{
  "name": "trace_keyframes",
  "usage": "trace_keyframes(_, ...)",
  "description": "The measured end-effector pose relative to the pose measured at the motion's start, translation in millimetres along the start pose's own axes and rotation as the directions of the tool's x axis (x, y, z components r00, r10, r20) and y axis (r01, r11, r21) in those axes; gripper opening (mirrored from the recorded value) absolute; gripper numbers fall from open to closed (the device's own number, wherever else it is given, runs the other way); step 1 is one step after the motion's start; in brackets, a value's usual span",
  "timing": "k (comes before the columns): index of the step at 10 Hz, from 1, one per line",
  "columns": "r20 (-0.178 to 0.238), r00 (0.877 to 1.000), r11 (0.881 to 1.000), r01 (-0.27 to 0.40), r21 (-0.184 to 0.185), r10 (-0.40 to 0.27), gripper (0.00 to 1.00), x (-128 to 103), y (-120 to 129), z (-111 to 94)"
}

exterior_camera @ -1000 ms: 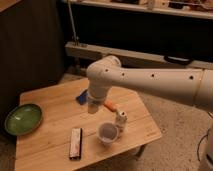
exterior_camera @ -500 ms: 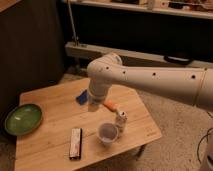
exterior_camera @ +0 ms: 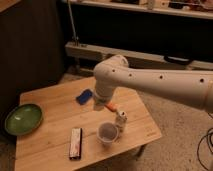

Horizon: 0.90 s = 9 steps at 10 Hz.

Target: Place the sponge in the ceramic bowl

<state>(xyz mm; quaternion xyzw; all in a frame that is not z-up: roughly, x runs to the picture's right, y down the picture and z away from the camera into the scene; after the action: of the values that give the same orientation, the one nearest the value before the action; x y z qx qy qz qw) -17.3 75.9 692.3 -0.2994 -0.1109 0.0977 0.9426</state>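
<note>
A blue sponge (exterior_camera: 84, 96) lies flat on the wooden table (exterior_camera: 50, 115), near the middle toward the back. The green ceramic bowl (exterior_camera: 23, 119) sits at the table's left edge with nothing visible in it. My white arm reaches in from the right and bends down over the table's middle. The gripper (exterior_camera: 101, 105) hangs at the arm's lower end, just right of the sponge and close above the tabletop. The bulky wrist hides most of it.
A small orange object (exterior_camera: 113, 106) shows right beside the gripper. A clear plastic cup (exterior_camera: 107, 133) and a small white bottle (exterior_camera: 121, 120) stand at the front right. A pale flat bar (exterior_camera: 75, 143) lies at the front. Shelving and a dark wall rise behind the table.
The arm has shifted only slightly near the sponge. The sponge, bowl, cup, bottle and bar stay where they were.
</note>
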Motion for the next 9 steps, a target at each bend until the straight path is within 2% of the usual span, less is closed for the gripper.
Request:
trace_keyframes(1,0.004,1.0,1.0,-0.025,0.017,0.025,0.03,19.4,-14.6,1.4)
trace_keyframes(2,0.018,0.998,0.998,-0.06,0.034,0.06,0.03,46.0,-39.8,5.7)
trace_keyframes(3,0.031,0.996,0.996,-0.084,0.035,0.083,0.03,63.6,-57.6,11.1)
trace_keyframes(5,0.041,0.994,0.994,-0.101,0.036,0.1,0.03,75.8,-70.5,14.4)
trace_keyframes(9,0.041,0.995,0.995,-0.095,0.034,0.093,0.03,74.8,-71.0,14.7)
